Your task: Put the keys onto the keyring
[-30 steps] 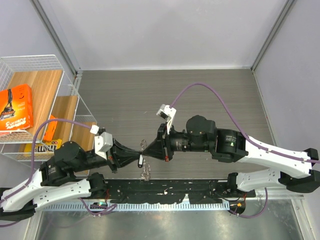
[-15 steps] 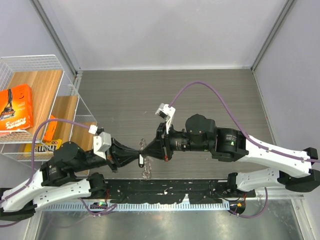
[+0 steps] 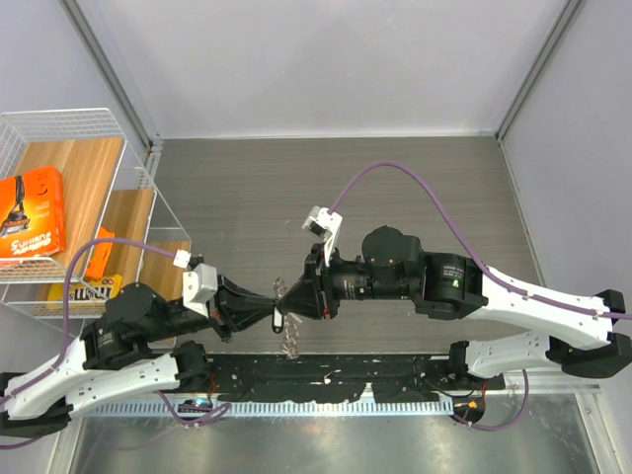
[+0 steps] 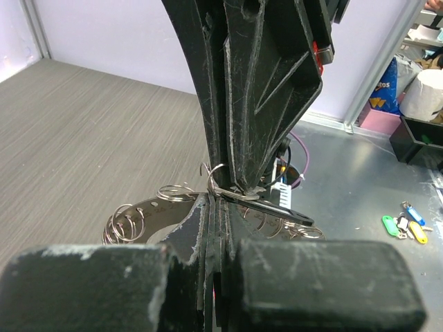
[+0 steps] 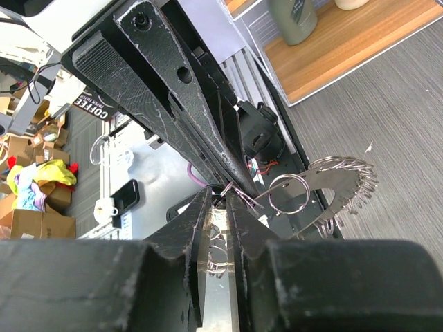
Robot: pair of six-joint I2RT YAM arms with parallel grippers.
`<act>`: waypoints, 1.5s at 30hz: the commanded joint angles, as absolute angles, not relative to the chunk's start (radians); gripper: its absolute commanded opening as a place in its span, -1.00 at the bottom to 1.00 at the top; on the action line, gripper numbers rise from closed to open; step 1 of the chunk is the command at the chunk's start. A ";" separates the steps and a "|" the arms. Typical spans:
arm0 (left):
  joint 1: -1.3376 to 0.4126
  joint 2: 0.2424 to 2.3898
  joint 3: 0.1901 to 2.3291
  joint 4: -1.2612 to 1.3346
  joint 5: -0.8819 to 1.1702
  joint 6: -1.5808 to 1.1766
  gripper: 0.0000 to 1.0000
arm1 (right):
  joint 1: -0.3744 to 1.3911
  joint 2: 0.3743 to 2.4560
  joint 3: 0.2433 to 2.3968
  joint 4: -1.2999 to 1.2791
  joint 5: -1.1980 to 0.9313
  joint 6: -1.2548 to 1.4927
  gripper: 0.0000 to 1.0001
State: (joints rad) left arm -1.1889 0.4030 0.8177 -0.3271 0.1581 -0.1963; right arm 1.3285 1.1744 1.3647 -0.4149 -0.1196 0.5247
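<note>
Pinching the keyring (image 4: 214,181) near the table (image 3: 247,188) edge, left fingers (image 4: 188,232) shut; right fingers (image 5: 181,238) barely parted.

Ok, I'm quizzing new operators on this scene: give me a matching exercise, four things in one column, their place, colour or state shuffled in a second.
Column one:
1. orange box
2. purple cable
3. keyring
4. left gripper

Column two:
A. fingers pressed shut
B. arches over the right arm
C. lies in the wire basket
D. silvery, fanned in a spiky disc

Pairs: 1-C, 2-B, 3-D, 4-A.
</note>
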 commanded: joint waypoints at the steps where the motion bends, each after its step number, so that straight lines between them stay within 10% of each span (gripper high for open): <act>1: -1.187 0.385 0.825 -0.158 0.187 -0.179 -1.00 | 1.338 1.174 1.396 -0.436 -0.103 0.506 -0.56; 45: -1.187 0.368 0.808 -0.192 0.155 -0.173 -1.00 | 1.338 1.052 1.367 -0.558 0.057 0.469 -0.23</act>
State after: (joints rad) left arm -1.1893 0.3901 0.8082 -0.2108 0.1841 -0.1753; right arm 1.3334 1.0859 1.4097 -0.5549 -0.0151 0.4721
